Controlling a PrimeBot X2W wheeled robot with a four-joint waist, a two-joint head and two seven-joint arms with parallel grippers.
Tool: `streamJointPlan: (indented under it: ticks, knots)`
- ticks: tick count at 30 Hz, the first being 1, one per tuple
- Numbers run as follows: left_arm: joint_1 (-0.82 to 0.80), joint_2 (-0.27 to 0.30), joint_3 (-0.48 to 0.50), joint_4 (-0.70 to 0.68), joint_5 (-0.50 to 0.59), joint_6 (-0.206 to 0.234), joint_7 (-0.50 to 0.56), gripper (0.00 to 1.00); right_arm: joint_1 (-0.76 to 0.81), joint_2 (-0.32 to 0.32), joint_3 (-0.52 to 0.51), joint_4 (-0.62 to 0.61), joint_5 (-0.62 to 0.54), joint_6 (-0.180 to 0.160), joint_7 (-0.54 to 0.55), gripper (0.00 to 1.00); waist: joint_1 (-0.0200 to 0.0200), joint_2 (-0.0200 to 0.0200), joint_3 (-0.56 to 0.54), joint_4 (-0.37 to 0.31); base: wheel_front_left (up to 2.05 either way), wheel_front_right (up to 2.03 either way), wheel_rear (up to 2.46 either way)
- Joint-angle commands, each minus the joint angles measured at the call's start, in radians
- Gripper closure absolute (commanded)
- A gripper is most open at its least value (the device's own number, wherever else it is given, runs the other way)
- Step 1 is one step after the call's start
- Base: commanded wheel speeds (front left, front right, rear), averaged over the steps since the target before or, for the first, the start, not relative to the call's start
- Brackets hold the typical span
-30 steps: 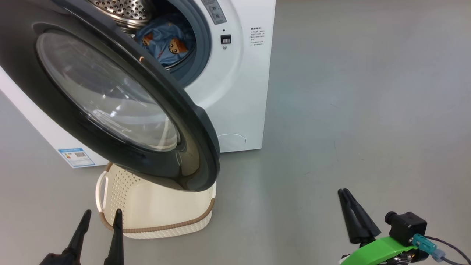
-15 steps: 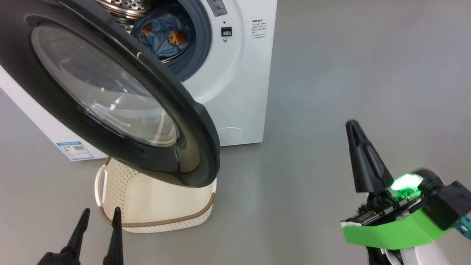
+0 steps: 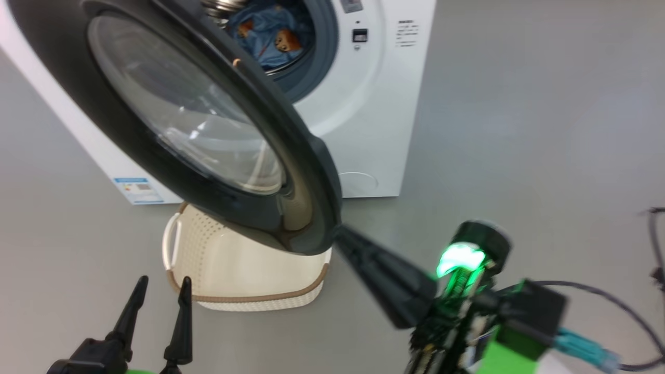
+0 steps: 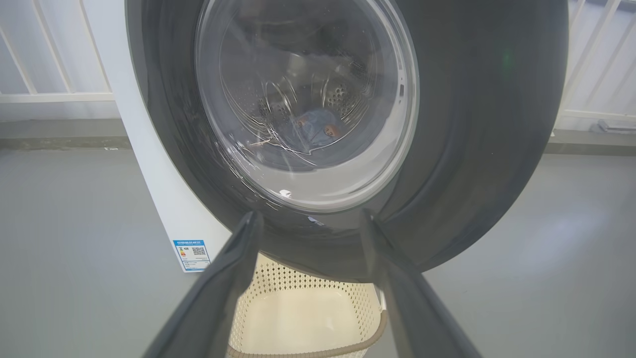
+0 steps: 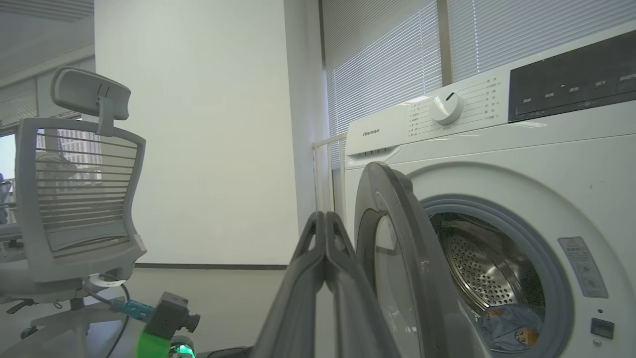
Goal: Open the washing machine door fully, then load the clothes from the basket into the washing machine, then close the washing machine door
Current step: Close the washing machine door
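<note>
1. The clothes are seen lying low inside the steel drum of the washing machine. Light blue fabric with orange-brown figures can be made out.
2. The basket is set on the grey floor just in front of the machine, under the open door. Where its inside is seen in the left wrist view, bare cream plastic is shown.
3. In the head view the far part of the basket is covered by the door, and the top of the machine is cut off by the frame. In the left wrist view the clothes are seen through the door glass only as a small, dim blue patch.
4. The right gripper is blurred in the head view. Its fingers are pressed together with nothing between them, and their tip is placed at the lower outer edge of the door. Whether the door is actually touched cannot be told.
5. The fingers of the left gripper are spread wide and nothing is held. They are pointed at the near left side of the basket and kept apart from it.
6. The door is formed of a wide glossy black ring around a bulging clear glass bowl. It is swung out at an angle from the white front, so the grey seal and the drum are exposed.
</note>
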Motion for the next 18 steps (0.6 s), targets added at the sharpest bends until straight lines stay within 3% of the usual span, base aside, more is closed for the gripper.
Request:
streamJointPlan:
  ticks: [1, 10, 18]
  knots:
    - [-0.044, 0.007, 0.022, -0.027, -0.011, -0.003, -0.006, 0.0, -0.032, -0.011, 0.071, 0.005, 0.027, 0.002, -0.005, 1.0, 0.0, 0.0, 0.009, 0.037, 0.0, 0.0, 0.0]
    - [-0.089, 0.006, -0.027, -0.037, -0.029, -0.003, -0.006, 0.0, -0.091, -0.062, 0.242, 0.215, 0.081, 0.002, -0.005, 1.0, 0.0, 0.0, 0.059, 0.129, 0.0, 0.0, 0.0]
    - [-0.143, 0.006, -0.069, -0.063, -0.062, -0.003, -0.006, 0.0, -0.154, -0.051, 0.226, 0.374, 0.075, 0.002, -0.005, 1.0, 0.0, 0.0, 0.17, 0.189, 0.0, 0.0, 0.0]
